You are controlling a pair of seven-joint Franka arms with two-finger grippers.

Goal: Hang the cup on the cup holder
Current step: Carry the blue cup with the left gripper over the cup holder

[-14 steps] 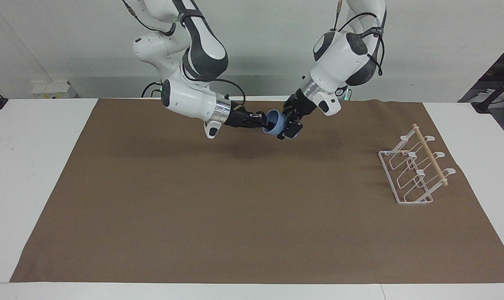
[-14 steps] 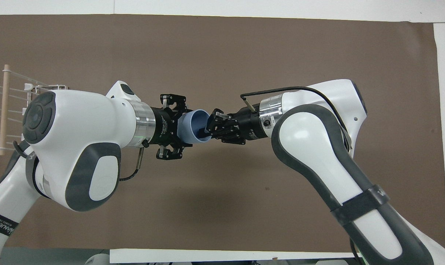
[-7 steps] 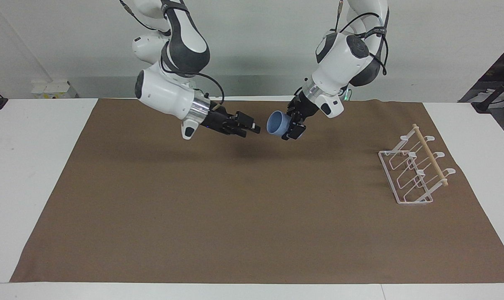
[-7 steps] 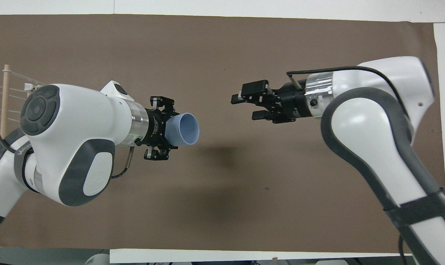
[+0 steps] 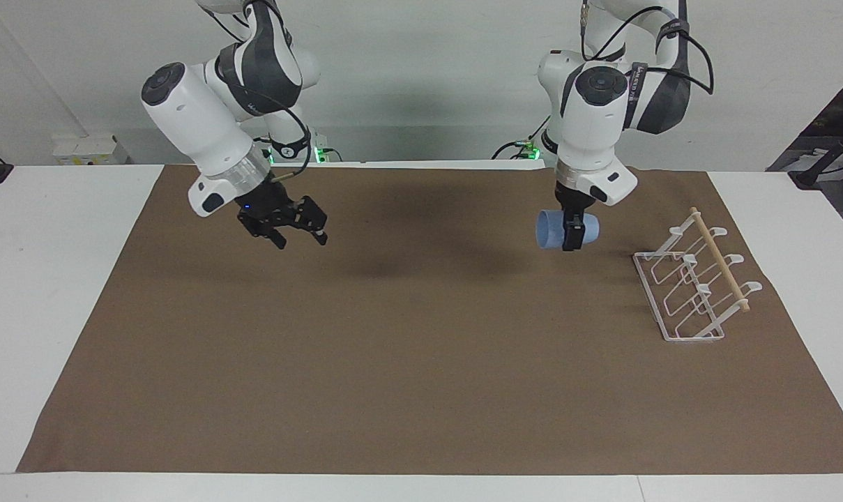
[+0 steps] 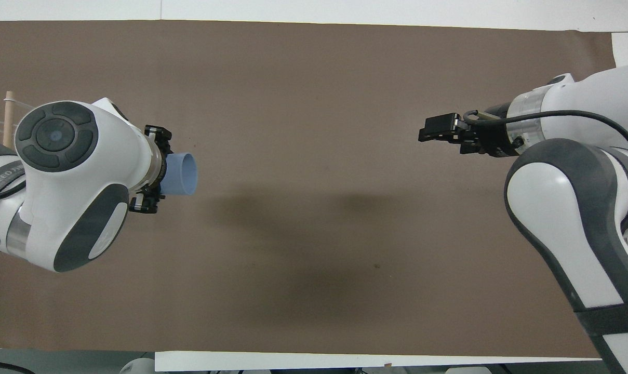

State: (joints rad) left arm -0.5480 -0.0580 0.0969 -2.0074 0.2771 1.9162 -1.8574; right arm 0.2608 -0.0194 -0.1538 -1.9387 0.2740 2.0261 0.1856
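While the left gripper (image 5: 567, 236) hangs in the air clamped on the cup (image 5: 551, 229), the cup lies on its side over the brown mat (image 5: 421, 362), toward the left arm's end of the desk (image 5: 58, 279) and near the edge where the robots stand, well short of the cup holder (image 5: 696, 286). Its open mouth points toward the middle of the desk, and the grip sits at the narrower base end, which the overhead view confirms, with the cup (image 6: 181, 174) jutting from the left gripper (image 6: 152, 175). Such a small plain plastic tumbler is probably light and fairly stiff, though smooth enough to slip or twist under a loose pinch; I judge the base-end hold sensible, since it leaves the mouth free to go over 1 of the slanted wire prongs. The right gripper (image 5: 290, 229) hangs over the mat toward the right arm's end with its fingers apart and nothing between them, and that arm is moving away. The cup holder stands near the mat's end edge on the left arm's side, its wooden dowel (image 5: 719, 259) crossing the top. Bare mat lies between cup and cup holder, so the approach looks open; the light wire frame could shift if nudged, and the dowel may crowd the prongs from above.
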